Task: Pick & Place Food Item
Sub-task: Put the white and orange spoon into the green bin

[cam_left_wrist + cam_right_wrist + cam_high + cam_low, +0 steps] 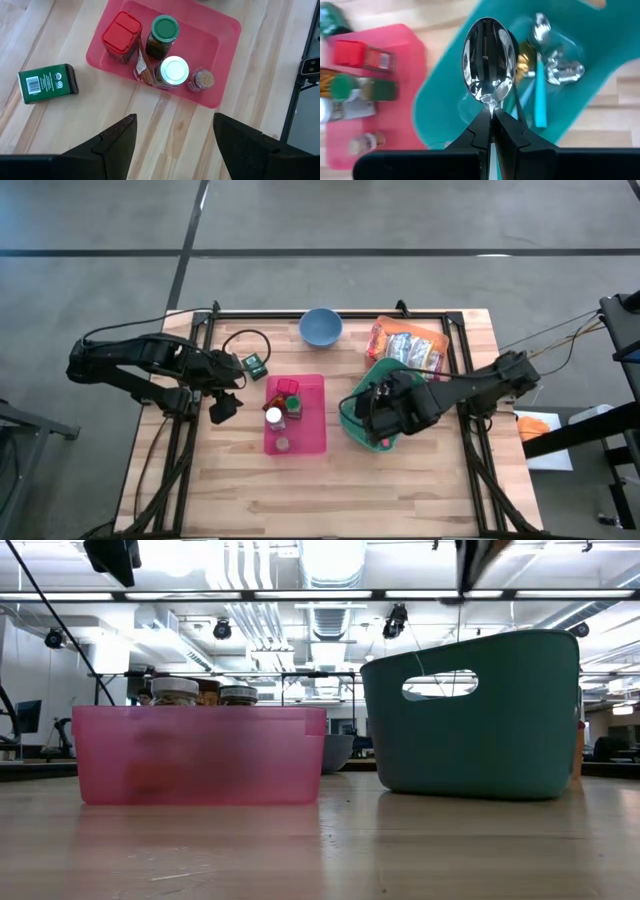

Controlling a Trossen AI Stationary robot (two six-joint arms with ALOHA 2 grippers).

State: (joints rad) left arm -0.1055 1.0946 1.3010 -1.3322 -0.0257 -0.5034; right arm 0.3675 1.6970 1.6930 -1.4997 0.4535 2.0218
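Shiny metal spoon (487, 60) is what your right gripper (492, 117) has clenched by the handle, bowl pointing away from the wrist, above the teal plastic basket (352, 427), which holds more cutlery. Beside the basket you can see the pink plastic tray (312, 420) of spice jars, and past it your left gripper (172, 145) waits released over the wooden table (400, 490), near a small green tin (257, 363). Farther back are a blue bowl (320, 327) and packaged snacks (408, 346)
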